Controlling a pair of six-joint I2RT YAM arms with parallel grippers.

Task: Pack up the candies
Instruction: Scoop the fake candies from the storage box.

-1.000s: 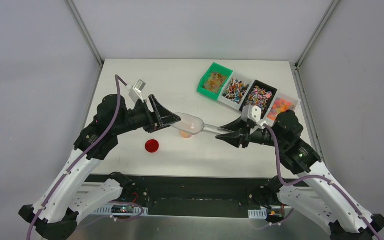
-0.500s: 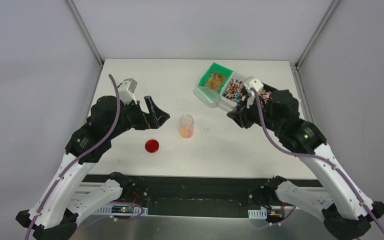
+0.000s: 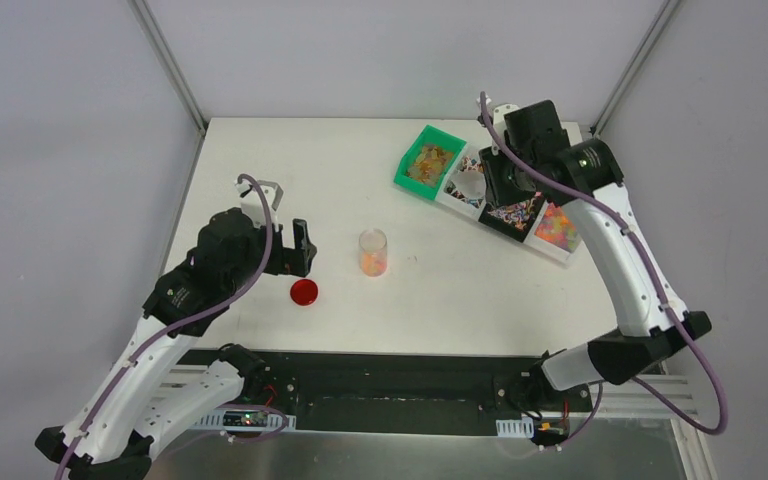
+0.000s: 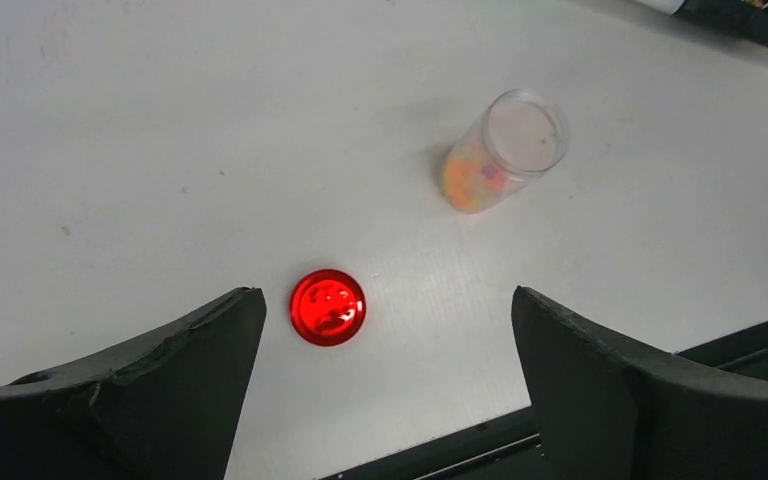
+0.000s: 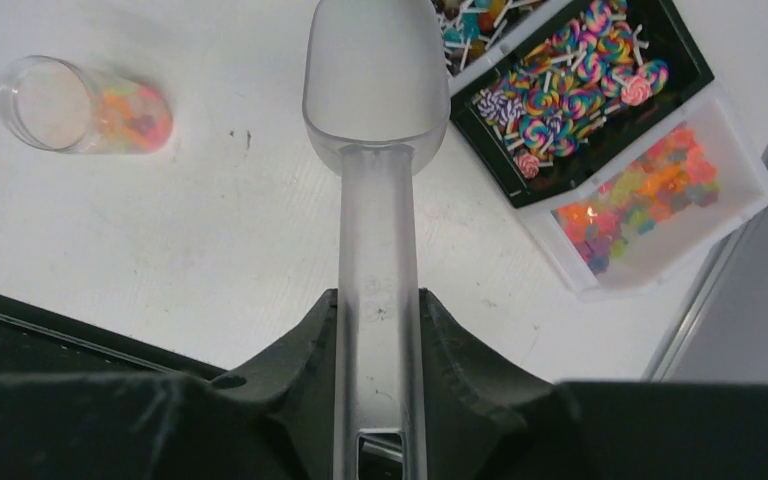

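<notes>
The left jaws stand wide apart, released, above the worktop (image 4: 160,120). A red lid (image 4: 329,306) lies flat below, between them and nearer the left one. Ahead of them to the right stands a clear jar (image 4: 503,150) with some candies (image 4: 468,180) in its bottom. The right jaws are clenched on the handle of a clear scoop (image 5: 375,110), its bowl jutting straight ahead. Just right of that bowl, more candies fill 2 bins: swirled lollipops in a black bin (image 5: 615,140), orange and pink sweets in a white bin (image 5: 690,240).
</notes>
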